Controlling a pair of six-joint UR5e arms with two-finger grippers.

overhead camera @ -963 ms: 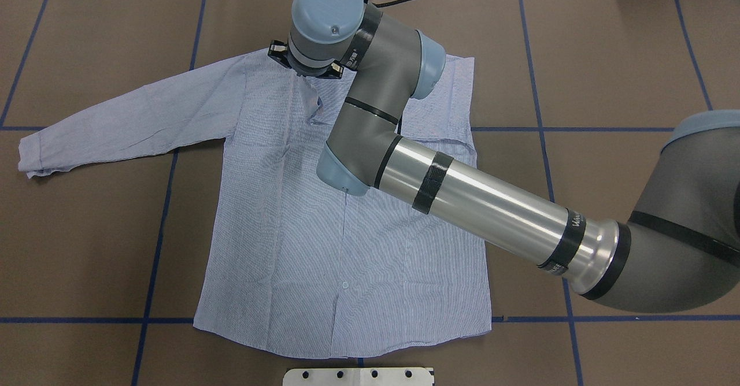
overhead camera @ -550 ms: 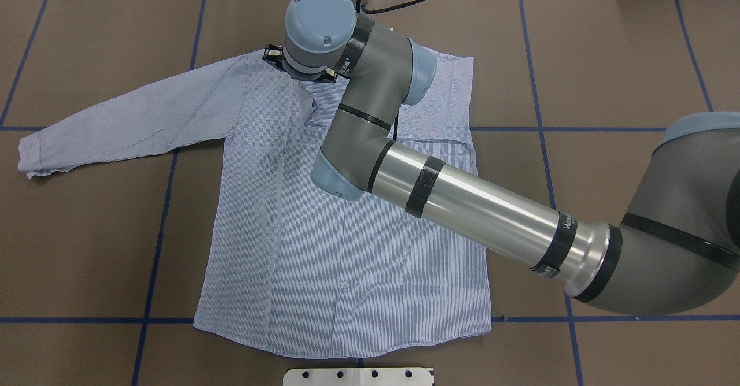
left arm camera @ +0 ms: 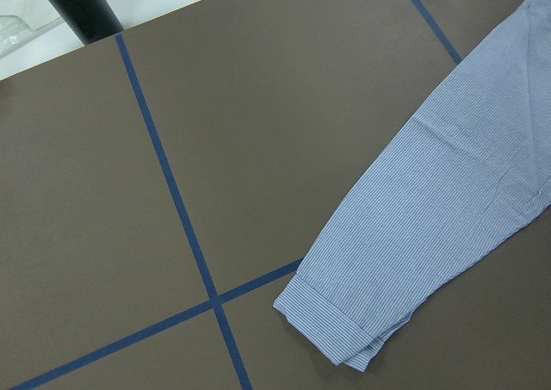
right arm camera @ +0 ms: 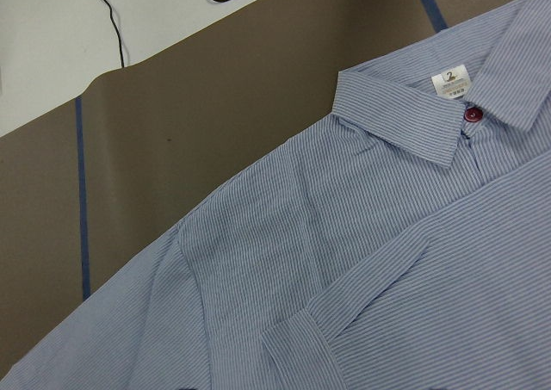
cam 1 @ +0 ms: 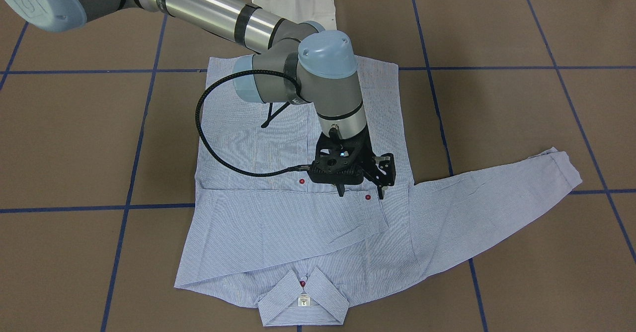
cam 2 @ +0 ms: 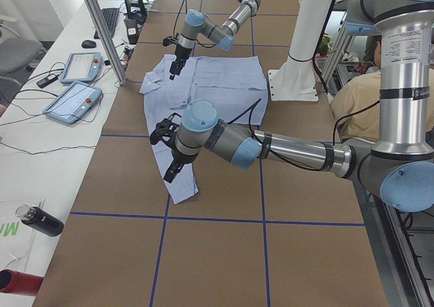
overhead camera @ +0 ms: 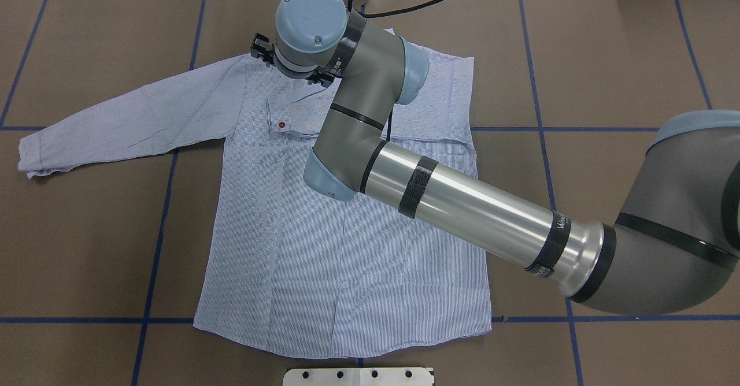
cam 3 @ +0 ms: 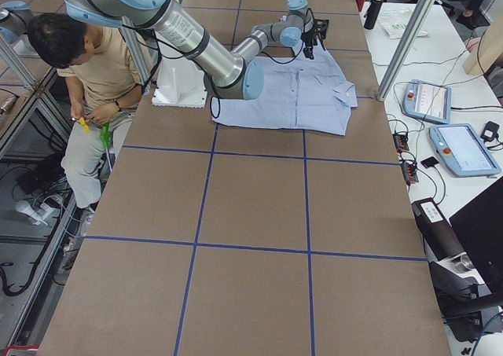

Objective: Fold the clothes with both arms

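The blue-and-white striped shirt (overhead camera: 324,247) lies flat, front up, collar (cam 1: 303,299) away from the robot. Its left sleeve (cam 1: 288,222) is folded across the chest, its cuff with a red button (cam 1: 367,197) near the middle. Its right sleeve (overhead camera: 115,120) lies stretched out sideways. My right gripper (cam 1: 361,192) hangs open and empty just above that folded cuff; the right wrist view shows the collar label (right arm camera: 452,80). My left gripper (cam 2: 171,168) shows only in the exterior left view, raised near the right cuff (left arm camera: 336,321). It is open.
The white pedestal base (overhead camera: 358,376) stands at the near table edge. The right arm's black cable (cam 1: 208,138) loops over the shirt. Teach pendants (cam 2: 71,100) and a bottle (cam 2: 41,220) lie on a side table. A seated person (cam 3: 86,73) is beside the robot.
My right wrist has barely moved and is still over the shirt's shoulder area. The folded cuff with its red button now shows below it in the overhead view.
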